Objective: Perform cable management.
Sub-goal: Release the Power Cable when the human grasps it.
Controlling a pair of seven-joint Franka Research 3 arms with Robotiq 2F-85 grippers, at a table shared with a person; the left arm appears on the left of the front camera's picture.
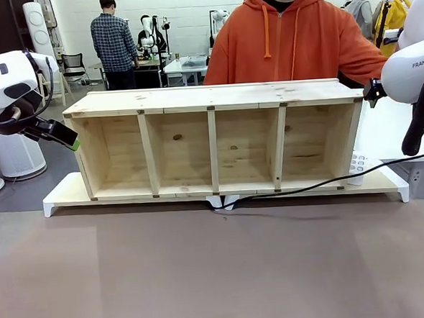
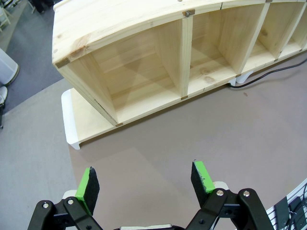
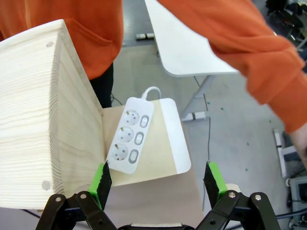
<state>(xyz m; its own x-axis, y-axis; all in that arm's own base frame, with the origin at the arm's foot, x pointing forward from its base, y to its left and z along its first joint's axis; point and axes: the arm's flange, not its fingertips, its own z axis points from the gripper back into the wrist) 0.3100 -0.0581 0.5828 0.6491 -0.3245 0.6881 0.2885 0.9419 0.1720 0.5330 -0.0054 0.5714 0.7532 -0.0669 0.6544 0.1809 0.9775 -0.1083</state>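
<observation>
The thin black cable (image 1: pixel 321 184) slants down across the shelf's front, from the right edge to the middle of the wooden base; I cannot make out its plug. In the left wrist view a stretch of the cable (image 2: pixel 280 71) shows at the top right. My left gripper (image 1: pixel 72 141) hovers beside the left end of the wooden shelf (image 1: pixel 212 141); it stands open (image 2: pixel 144 182) above bare table. My right gripper (image 1: pixel 371 91) is at the shelf's top right corner, open (image 3: pixel 158 181) above the white power strip (image 3: pixel 131 135), with nothing between its fingers.
The shelf (image 2: pixel 144 57) stands on a flat wooden base (image 1: pixel 63 193). The power strip (image 1: pixel 356 166) rests on that base by the shelf's right end. A person in an orange hoodie (image 1: pixel 291 39) stands behind the shelf, one sleeve (image 3: pixel 240 48) reaching over the right side. Brown table (image 1: pixel 219 274) lies in front.
</observation>
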